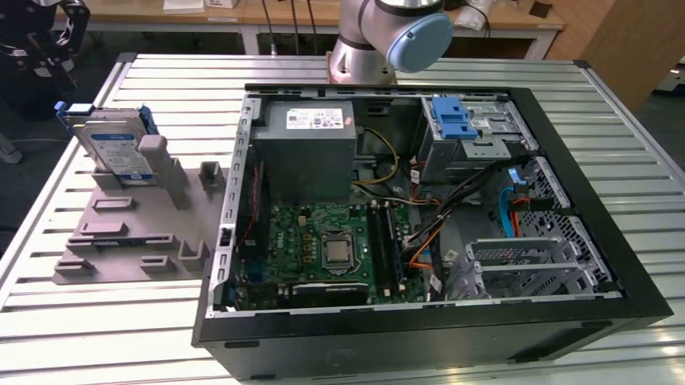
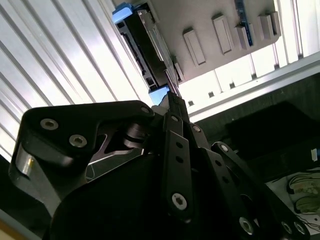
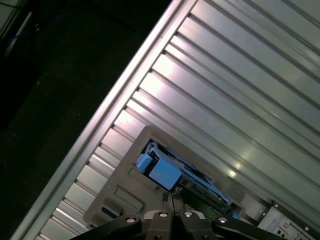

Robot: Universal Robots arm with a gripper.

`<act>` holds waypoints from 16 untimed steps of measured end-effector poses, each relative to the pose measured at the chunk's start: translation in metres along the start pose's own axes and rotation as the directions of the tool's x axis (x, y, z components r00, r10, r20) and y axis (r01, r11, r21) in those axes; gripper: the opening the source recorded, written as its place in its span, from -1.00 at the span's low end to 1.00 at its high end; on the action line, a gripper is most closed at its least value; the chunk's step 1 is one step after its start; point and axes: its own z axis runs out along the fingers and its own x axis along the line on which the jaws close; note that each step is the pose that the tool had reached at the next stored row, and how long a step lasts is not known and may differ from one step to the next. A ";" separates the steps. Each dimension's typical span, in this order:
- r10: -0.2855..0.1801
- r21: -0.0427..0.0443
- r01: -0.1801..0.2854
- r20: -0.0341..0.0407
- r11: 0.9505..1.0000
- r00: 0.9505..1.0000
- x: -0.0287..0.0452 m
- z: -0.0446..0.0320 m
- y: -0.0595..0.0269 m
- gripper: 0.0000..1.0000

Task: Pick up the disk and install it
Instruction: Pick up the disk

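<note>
Hovering pressed together, the jaws hang clear above the upright disk (image 1: 112, 148)

The open computer case (image 1: 428, 325) sits on the counter (image 1: 96, 337), a fixture plate (image 1: 118, 241) just beside it at the exterior view's left. The disk (image 1: 112, 148) stands upright at the plate's far end. Inside the case, the power supply (image 1: 305, 152) lies behind the motherboard (image 1: 321, 241) and left of the drive cage (image 1: 471, 132)
</note>
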 end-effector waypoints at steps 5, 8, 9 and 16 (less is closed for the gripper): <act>-0.013 0.000 0.013 0.000 1.000 1.000 0.0000 0.0000 0.0000 -0.79; -0.019 0.000 0.019 0.000 1.000 1.000 0.0001 0.0000 0.0001 -0.79; -0.022 0.000 0.022 0.001 1.000 1.000 0.0001 0.0000 0.0001 -0.79; -0.037 -0.001 0.037 0.001 0.999 0.999 0.0001 0.0000 0.0000 -0.79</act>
